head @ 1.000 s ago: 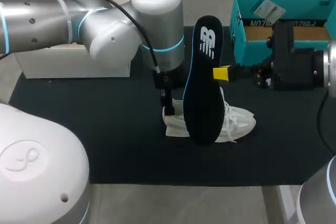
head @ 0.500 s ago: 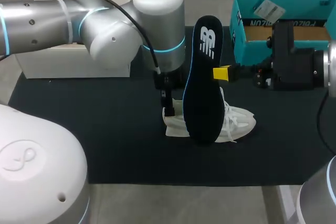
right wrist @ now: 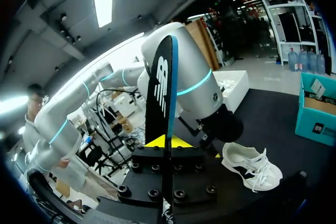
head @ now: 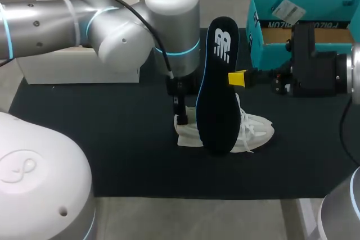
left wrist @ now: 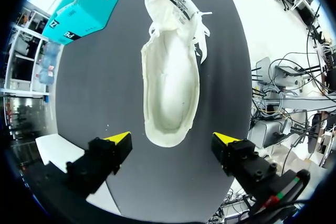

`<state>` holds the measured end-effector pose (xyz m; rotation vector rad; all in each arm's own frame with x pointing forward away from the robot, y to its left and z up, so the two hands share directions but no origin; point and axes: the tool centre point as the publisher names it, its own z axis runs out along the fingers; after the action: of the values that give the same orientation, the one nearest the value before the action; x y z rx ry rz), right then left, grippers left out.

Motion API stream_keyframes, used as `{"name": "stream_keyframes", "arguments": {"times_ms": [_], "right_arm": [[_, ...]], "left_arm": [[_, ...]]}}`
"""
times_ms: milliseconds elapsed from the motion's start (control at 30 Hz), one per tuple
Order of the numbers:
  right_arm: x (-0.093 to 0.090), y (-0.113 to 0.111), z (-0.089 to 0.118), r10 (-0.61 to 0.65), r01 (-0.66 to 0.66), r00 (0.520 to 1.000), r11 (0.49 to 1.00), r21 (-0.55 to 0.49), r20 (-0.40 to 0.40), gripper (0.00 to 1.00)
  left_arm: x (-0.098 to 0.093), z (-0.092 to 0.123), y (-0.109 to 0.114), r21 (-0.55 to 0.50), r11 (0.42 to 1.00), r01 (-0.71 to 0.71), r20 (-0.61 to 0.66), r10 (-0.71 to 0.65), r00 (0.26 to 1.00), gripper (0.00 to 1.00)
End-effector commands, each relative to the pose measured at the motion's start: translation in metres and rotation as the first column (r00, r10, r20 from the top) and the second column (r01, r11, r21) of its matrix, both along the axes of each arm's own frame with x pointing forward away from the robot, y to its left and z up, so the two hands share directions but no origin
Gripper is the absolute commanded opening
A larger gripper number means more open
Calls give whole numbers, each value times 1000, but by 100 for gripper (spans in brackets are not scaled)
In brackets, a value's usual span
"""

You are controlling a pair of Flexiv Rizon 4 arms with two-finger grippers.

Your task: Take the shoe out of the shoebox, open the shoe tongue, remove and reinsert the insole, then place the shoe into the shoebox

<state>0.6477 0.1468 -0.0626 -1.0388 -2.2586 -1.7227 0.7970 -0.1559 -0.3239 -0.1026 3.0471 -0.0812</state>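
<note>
So the right gripper (right wrist: 168,141) has its fingers pinched on the dark insole (right wrist: 160,90), holding it upright and edge-on in the air over the white shoe (head: 257,128). My guess is it's held up there so the shoe's opening is clear and the insole can drop straight back in.

The left gripper (left wrist: 172,139) is spread wide, with the heel of the shoe sitting between its two yellow tips. I can't see either finger touching it, so it isn't gripping anything. It looks placed to pin the heel so the shoe won't slide when the insole goes in.

From above, the shoe sits on its sole mid-mat (head: 112,150), heel at 9 o'clock by the left gripper and toe at 3 o'clock. Its inside is bare. The teal shoebox (head: 275,26) is at roughly 1 o'clock from the shoe, well apart.
</note>
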Motion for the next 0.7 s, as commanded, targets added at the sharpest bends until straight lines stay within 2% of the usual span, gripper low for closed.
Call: {"name": "stream_keyframes", "arguments": {"times_ms": [33,267,567,667,700], "right_arm": [[-1,1,-2,-4,4,1000,1000,0,1,0],[-1,1,-2,-4,4,1000,1000,0,1,0],[-1,1,-2,-4,4,1000,1000,0,1,0],[-1,1,-2,-4,4,1000,1000,0,1,0],[-1,1,-2,-4,4,1000,1000,0,1,0]], "left_arm": [[6,2,-13,9,1000,-13,-9,14,1000,100],[23,3,-41,16,1000,-21,-25,21,999,100],[48,-12,-72,-14,1000,-11,-26,11,1000,100],[52,-20,-79,-31,999,14,-42,-15,999,92],[52,-24,-82,-30,999,17,-48,-18,999,85]]}}
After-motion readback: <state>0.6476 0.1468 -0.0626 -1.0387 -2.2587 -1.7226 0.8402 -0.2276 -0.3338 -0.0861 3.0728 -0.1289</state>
